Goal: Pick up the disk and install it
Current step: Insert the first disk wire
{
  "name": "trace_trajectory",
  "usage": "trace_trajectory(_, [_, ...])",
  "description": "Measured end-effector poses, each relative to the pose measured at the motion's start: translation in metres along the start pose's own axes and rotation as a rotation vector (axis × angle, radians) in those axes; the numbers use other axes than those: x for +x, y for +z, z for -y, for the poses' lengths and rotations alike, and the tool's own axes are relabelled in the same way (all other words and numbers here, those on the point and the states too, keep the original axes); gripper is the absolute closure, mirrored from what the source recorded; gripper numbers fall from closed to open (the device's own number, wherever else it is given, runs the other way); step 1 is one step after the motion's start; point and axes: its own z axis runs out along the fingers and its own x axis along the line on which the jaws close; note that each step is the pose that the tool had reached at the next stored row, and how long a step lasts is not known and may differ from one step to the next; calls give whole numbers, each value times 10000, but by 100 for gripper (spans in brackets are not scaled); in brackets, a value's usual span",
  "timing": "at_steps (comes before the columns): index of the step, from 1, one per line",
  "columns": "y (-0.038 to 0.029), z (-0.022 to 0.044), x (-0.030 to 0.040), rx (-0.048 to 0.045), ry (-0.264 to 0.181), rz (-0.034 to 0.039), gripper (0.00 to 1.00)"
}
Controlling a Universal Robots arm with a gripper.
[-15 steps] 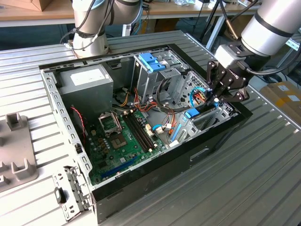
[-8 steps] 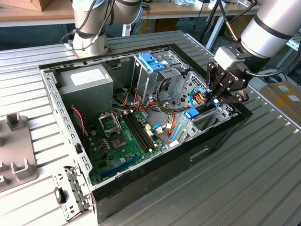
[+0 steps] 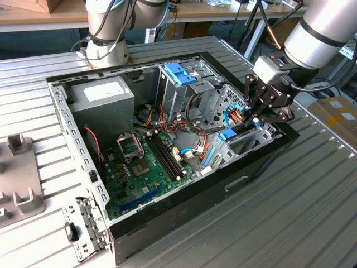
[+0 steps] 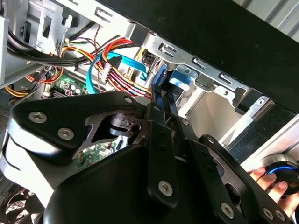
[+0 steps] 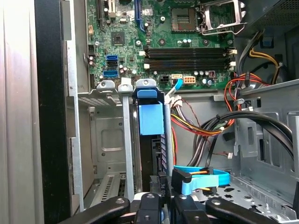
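The disk (image 5: 152, 119) stands on edge in a metal bay slot at the case's front corner, its light-blue frame facing up. In the exterior view the disk (image 3: 228, 134) sits low inside the open computer case (image 3: 184, 195), on the exterior view's right. My gripper (image 3: 255, 121) reaches down into the case at the disk's outer end. In the first wrist view my gripper (image 5: 166, 193) has its fingers close together on the dark edge of the disk. In the second wrist view my gripper (image 4: 159, 93) points at the disk's blue frame (image 4: 176, 80).
Red, yellow and black cables (image 5: 205, 126) and a blue cable (image 5: 201, 179) lie beside the bay. The motherboard (image 3: 148, 162), a grey power supply (image 3: 103, 95) and a cage with a blue latch (image 3: 179, 73) crowd the case. A hand (image 4: 273, 184) rests on a blue-lit knob.
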Motion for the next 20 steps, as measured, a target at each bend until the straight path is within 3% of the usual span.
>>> trace_trajectory(7, [11, -2, 5, 0, 0, 15, 82])
trace_trajectory(8, [6, -3, 6, 0, 0, 2, 76])
trace_trajectory(11, [-2, -5, 7, 0, 1, 4, 76])
trace_trajectory(20, [-178, -11, -8, 0, 0, 11, 76])
